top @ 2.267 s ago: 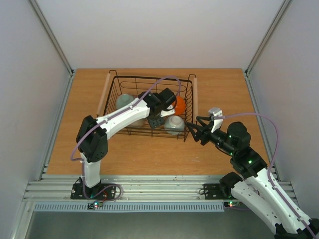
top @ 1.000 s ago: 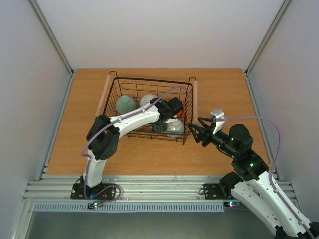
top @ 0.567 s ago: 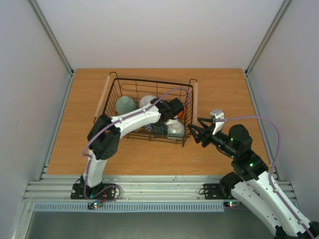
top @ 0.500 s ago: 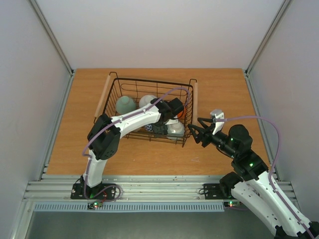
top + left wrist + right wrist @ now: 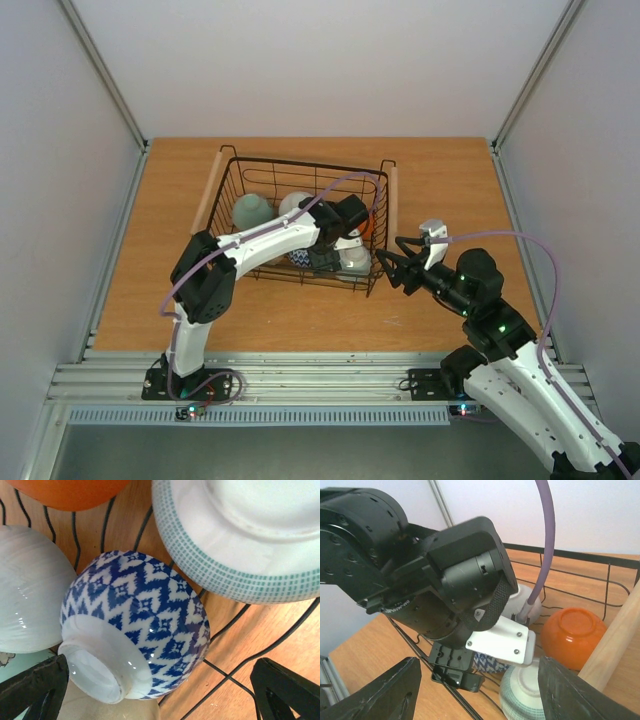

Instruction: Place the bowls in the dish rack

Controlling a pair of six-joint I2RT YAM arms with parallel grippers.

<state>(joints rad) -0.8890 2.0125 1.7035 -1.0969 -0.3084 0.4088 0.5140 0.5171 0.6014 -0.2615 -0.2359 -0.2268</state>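
The dish rack [image 5: 222, 178] stands mid-table with several bowls upside down inside. My left gripper [image 5: 325, 258] reaches into its front right part, open, its fingers [image 5: 30, 690] wide apart. The blue-and-white bowl [image 5: 135, 620] lies tilted on the rack floor between them, touching neither; it also shows in the top view [image 5: 299, 257]. Around it are the orange bowl [image 5: 65, 490], a white bowl [image 5: 30, 590], a grey-green dotted bowl [image 5: 240, 540] and a beige surface [image 5: 110, 711]. My right gripper [image 5: 388, 268] is open and empty, just outside the rack's front right corner.
A pale green bowl [image 5: 252, 210] and the white bowl [image 5: 295, 203] sit at the rack's back. The rack's wooden handle [image 5: 615, 635] and wire wall [image 5: 555, 555] are close to my right gripper [image 5: 480, 695]. Grey walls enclose the wooden table [image 5: 440, 180].
My left gripper has moved right and toward the rack's front. The blue-and-white bowl now shows on the rack floor beside it. The rack has shifted slightly. The right arm has barely moved.
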